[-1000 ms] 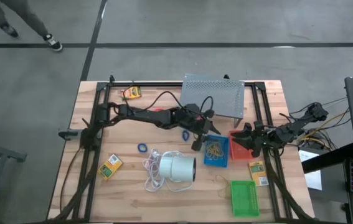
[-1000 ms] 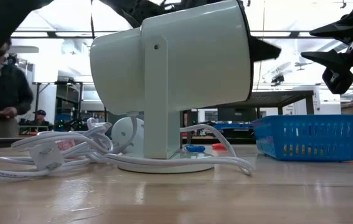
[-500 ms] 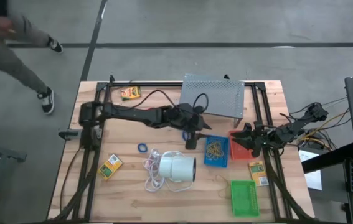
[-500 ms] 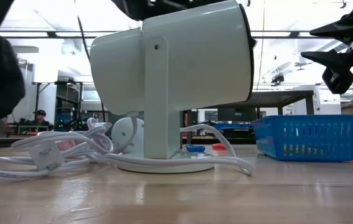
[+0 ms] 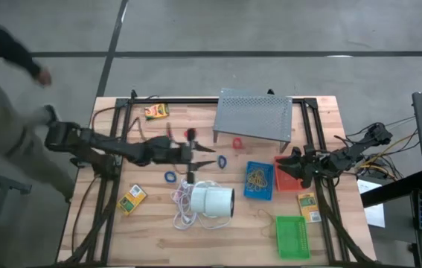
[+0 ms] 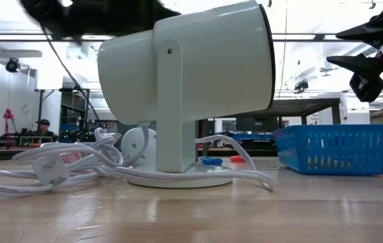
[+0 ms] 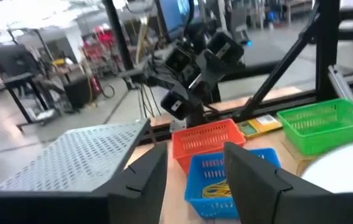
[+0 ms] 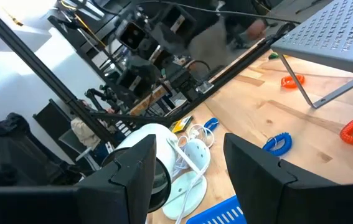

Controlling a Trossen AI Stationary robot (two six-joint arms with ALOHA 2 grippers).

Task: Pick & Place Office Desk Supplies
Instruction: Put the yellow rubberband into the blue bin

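My left gripper [image 5: 202,155] [image 7: 195,180] hovers open and level above the table's middle left, holding nothing. Beyond its fingertips lie a blue loop [image 5: 222,160] and a red loop [image 5: 237,141]. Another blue loop [image 5: 170,177] and a red loop [image 5: 190,135] lie beside it. Tan rubber bands [image 5: 256,178] lie in the blue tray [image 5: 258,192] [image 7: 226,177]. The red tray [image 5: 285,179] [image 7: 204,140] stands next to it, and the green tray [image 5: 293,237] stands at the near right. My right gripper [image 5: 298,165] [image 8: 188,174] waits open above the red tray.
The big white cylinder [image 5: 212,199] [image 6: 191,88] with its cord [image 5: 183,208] stands near the front. The grey perforated stand [image 5: 255,115] is at the back. Yellow boxes lie at the far left [image 5: 156,112], near left [image 5: 132,199] and right [image 5: 309,206]. A person [image 5: 2,82] moves past the table's left.
My left gripper has drawn back quickly toward the table's left edge, away from the blue tray, staying level with its fingers apart. The loops it covered now show. A person has walked along the table's left side.
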